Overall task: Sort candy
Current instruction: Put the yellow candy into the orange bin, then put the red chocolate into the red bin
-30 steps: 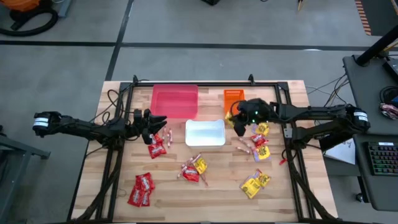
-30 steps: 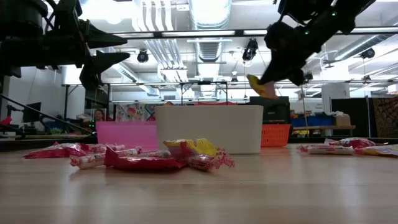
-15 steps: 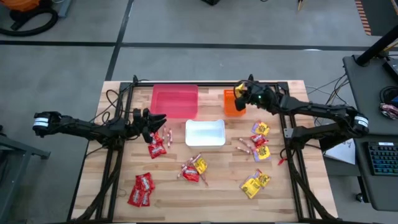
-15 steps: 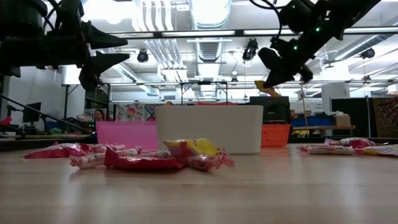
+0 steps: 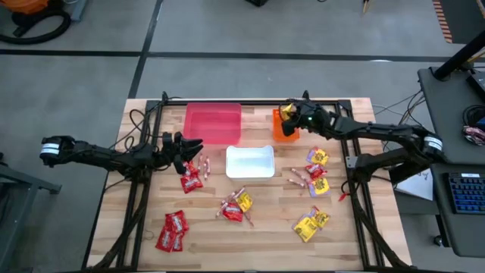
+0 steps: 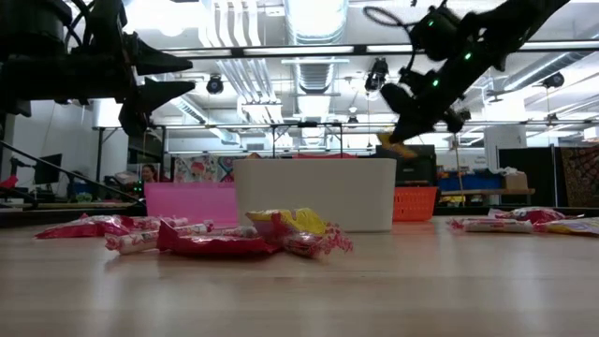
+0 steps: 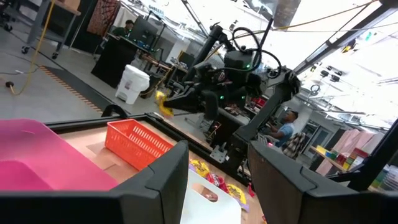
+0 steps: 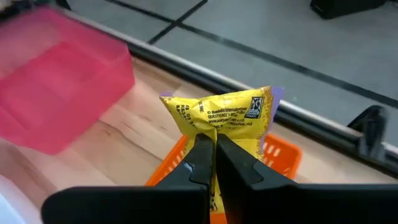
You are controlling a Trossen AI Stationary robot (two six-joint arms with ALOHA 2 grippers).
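One yellow packet [image 8: 222, 121] is pinched in the right gripper [image 5: 287, 114], fingers pressed tight on its lower edge, held above the orange bin [image 5: 284, 129]. A sec ago that gripper hung nearer the table's middle, by the white bin [image 5: 250, 161]; half a sec ago it was already at the orange bin, and it's since edged a bit further over it. Left gripper [image 5: 184, 146] hasn't moved: fingers spread, nothing in them, hovering beside the pink bin [image 5: 213, 123] over a few red packets [image 5: 191, 180].

Right wrist view alone shows the packet's look: crinkled, bright yellow, small black print, a purple-ish corner. Low view shows only a yellow sliver under the gripper, well above bin height. Left wrist view catches the right arm w/ packet [image 7: 162, 103] from across the table, plus a person in a blue top far back.

Other candy lies loose on the table [image 5: 265, 235]: red packets at front left [image 5: 172, 230], a mixed pile mid-table [image 5: 235, 206], yellow ones w/ sticks on the right [image 5: 315, 171].
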